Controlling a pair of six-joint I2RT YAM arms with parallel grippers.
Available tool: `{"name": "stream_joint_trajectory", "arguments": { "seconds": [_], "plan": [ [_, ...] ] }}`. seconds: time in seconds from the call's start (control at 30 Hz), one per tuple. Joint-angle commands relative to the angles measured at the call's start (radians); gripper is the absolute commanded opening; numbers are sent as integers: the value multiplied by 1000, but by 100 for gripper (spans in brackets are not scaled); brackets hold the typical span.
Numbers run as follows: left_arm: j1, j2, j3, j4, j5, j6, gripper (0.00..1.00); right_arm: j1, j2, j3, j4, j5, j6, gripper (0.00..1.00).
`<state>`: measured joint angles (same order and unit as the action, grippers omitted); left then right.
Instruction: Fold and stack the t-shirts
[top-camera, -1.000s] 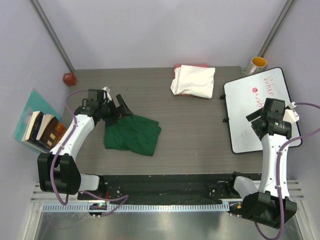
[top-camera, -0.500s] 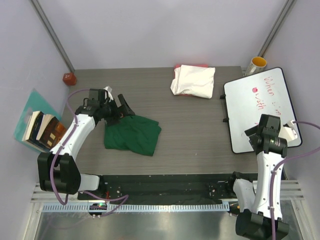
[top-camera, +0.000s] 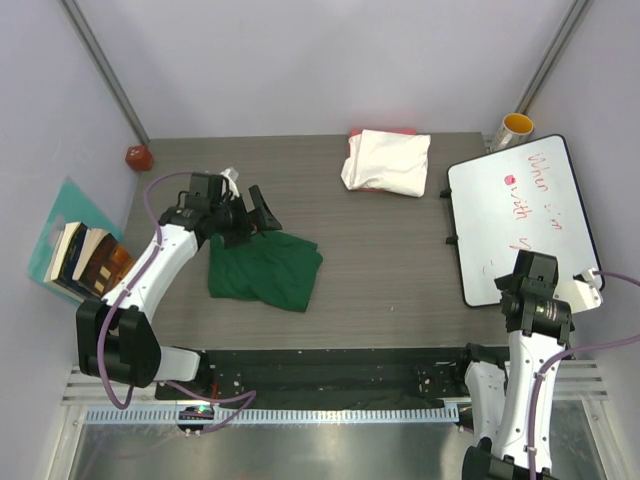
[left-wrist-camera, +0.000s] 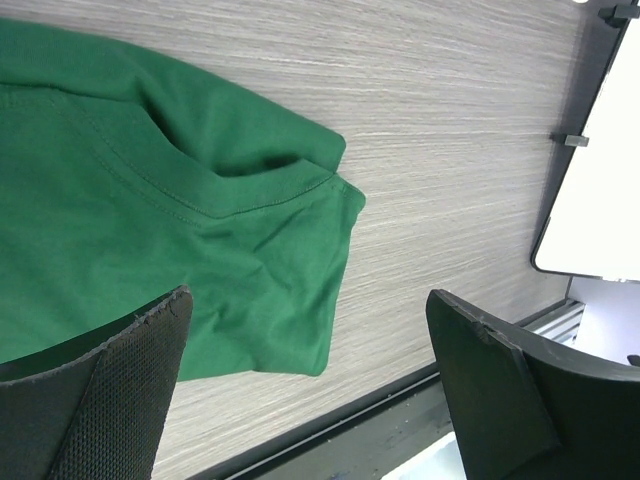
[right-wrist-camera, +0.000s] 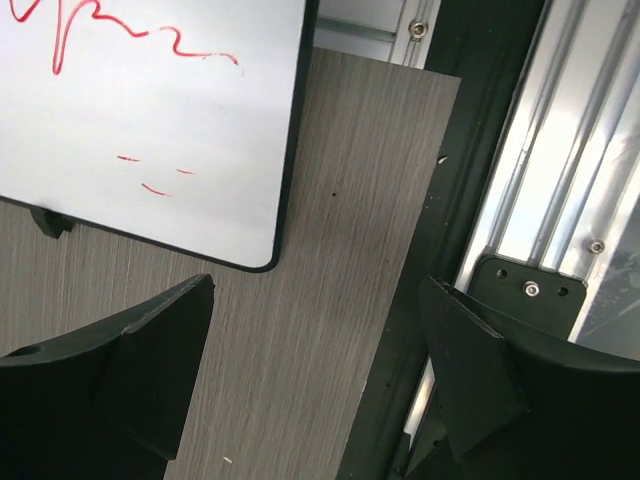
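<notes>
Fingers of the left gripper (left-wrist-camera: 310, 312) stand wide apart and hold nothing. We see them above the far edge of the green shirt (left-wrist-camera: 150, 200), and they do not touch the cloth. The shirt lies crumpled on the tabletop (left-wrist-camera: 450, 120), left of its middle and nearer the front edge.

The right gripper (right-wrist-camera: 318, 290) is also spread wide and empty. It hangs over the near right corner of the tabletop, just beside the near corner of the whiteboard (right-wrist-camera: 150, 120).

Well apart from both, at the far edge, we find the white bundle (top-camera: 388, 160) folded, with a red-pink edge (top-camera: 380, 132) showing beneath its far side. A cup (top-camera: 515, 128) stands just beyond the whiteboard, and books (top-camera: 85, 260) lie off the tabletop's left side.
</notes>
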<state>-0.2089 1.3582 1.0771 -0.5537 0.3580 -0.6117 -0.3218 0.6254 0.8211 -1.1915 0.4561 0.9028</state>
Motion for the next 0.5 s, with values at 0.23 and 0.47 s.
{"name": "stream_joint_trajectory", "arguments": {
  "seconds": [0.23,0.47],
  "plan": [
    [-9,-14,69,-26,9,13,100,0,-14,21,16,104,113,86],
    [-9,12,81,-25,10,21,100,0,123,24,84,75,156,88]
  ]
}}
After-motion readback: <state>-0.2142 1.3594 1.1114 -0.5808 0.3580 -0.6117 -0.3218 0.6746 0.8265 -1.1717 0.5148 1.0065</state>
